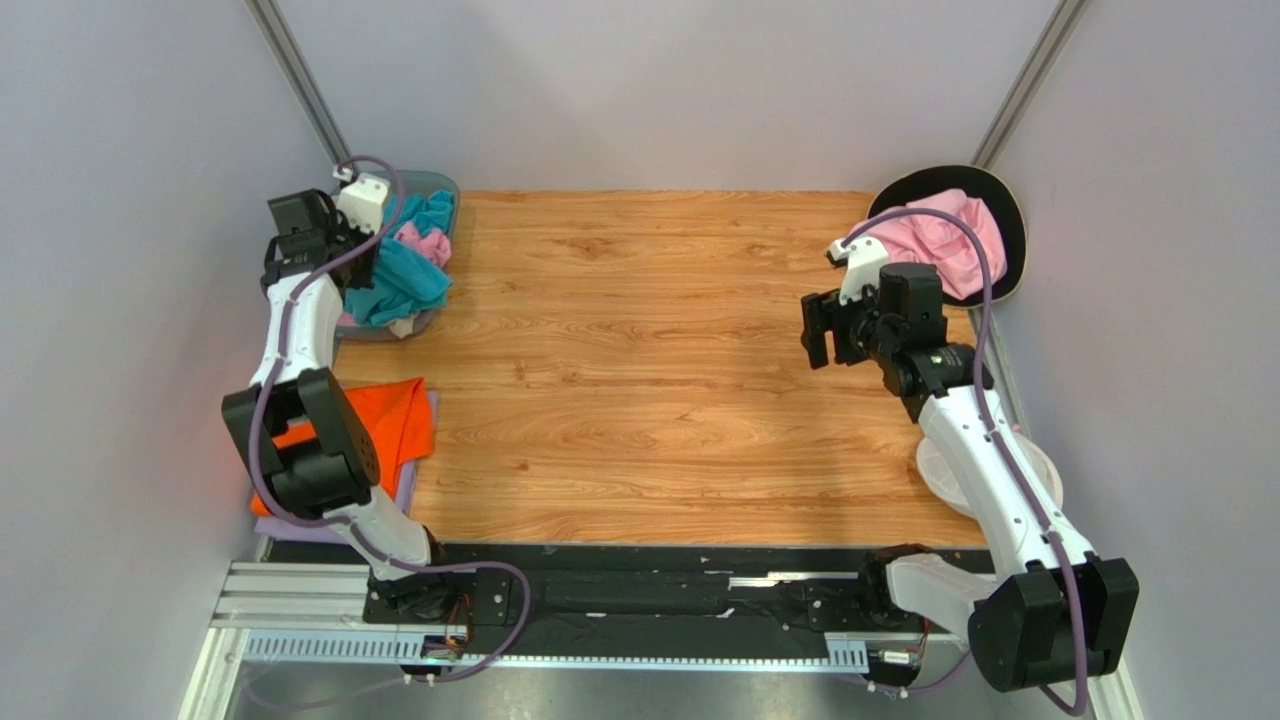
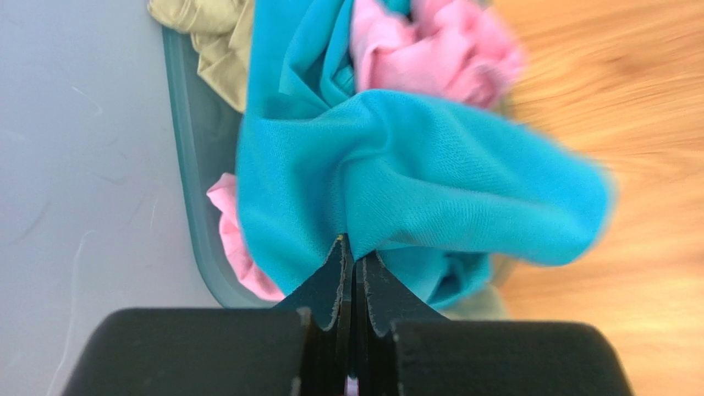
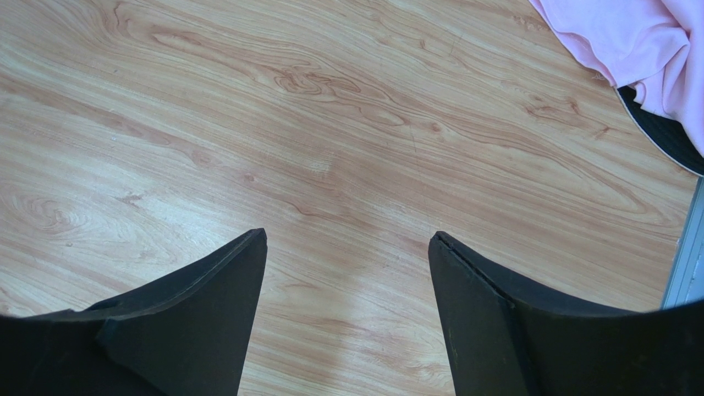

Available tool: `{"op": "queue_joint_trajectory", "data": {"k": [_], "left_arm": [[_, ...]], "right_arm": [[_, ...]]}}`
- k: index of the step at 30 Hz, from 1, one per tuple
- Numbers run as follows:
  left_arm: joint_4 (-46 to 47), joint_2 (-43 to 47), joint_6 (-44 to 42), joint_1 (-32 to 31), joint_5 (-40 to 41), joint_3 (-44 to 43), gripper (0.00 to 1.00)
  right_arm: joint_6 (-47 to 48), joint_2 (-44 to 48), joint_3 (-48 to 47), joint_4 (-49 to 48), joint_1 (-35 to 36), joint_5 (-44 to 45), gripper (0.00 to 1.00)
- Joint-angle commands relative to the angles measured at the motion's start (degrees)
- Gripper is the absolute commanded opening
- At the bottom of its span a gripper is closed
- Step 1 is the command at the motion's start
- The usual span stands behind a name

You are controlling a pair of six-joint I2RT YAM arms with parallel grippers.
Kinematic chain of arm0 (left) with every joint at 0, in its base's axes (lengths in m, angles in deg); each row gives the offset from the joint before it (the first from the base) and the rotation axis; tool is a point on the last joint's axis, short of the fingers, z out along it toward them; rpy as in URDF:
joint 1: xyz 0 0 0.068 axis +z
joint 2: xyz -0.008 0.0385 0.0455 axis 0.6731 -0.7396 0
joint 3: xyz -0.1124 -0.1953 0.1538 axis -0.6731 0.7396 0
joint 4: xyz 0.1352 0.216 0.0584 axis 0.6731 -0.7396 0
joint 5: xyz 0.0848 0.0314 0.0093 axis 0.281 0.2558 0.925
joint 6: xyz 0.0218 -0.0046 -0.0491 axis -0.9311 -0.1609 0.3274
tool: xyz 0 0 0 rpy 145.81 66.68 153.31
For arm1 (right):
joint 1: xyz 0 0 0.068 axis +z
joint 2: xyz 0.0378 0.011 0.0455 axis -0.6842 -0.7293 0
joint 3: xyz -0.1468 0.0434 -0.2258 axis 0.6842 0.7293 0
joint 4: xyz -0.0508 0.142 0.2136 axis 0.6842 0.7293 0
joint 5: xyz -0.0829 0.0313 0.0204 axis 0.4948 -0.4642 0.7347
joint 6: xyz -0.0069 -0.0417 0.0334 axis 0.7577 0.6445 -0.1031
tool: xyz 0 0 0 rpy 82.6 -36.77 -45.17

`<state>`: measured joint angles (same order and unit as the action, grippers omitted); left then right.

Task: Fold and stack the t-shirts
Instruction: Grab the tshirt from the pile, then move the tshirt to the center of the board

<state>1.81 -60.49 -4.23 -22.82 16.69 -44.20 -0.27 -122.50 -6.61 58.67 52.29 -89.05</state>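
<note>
the teal t-shirt [image 2: 430, 173] lies bunched in the bin [image 2: 183, 148] at the far left of the counter [image 1: 661, 375], with a pink t-shirt [image 2: 446, 49] and a beige t-shirt [image 2: 211, 41]. the left end effector [image 2: 354, 252] is clamped on a fold of it. an orange t-shirt [image 1: 394, 423] lies flat at the near left. the right end effector [image 3: 347, 235] hovers, fingers apart, over the counter near a pale pink t-shirt [image 1: 954, 248] at the far right.
</note>
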Motion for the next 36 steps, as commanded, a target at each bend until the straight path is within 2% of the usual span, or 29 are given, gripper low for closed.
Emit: {"op": "queue_joint_trajectory", "data": {"k": [1,5,11,23,27,30,32,36], "left_arm": [[-7.9,10.0,6.9,0.4,-11.4,-9.1,0.00],[-12.1,13.6,15.3,-0.5,-14.1,-14.3,0.00],[-9.5,21.7,22.4,-1.5,-18.7,-16.7,0.00],[-19.7,28.5,19.3,-15.6,-20.5,-27.9,0.00],[-20.7,29.7,18.7,-22.1,-19.5,-22.7,0.00],[-20.3,30.0,18.1,-27.2,-15.9,-17.8,0.00],[-19.0,29.5,18.0,-29.9,-14.4,-15.4,0.00],[-14.7,27.1,17.7,-39.2,-9.3,-8.1,0.00]], "right_arm": [[0.5,-0.4,-0.2,-0.5,0.0,-1.3,0.77],[0.5,-0.6,-0.1,-0.5,0.0,-1.6,0.76],[0.7,-1.1,0.0,-0.4,0.0,-1.9,0.77],[0.9,-2.3,0.1,-0.2,0.0,-1.8,0.77],[1.0,-2.6,0.1,-0.3,-0.1,-1.7,0.77],[1.1,-2.7,0.3,-0.3,0.0,-1.5,0.77],[1.2,-2.7,0.4,-0.4,0.0,-1.4,0.77],[1.4,-3.4,0.5,-0.4,0.0,-1.3,0.77]]}}
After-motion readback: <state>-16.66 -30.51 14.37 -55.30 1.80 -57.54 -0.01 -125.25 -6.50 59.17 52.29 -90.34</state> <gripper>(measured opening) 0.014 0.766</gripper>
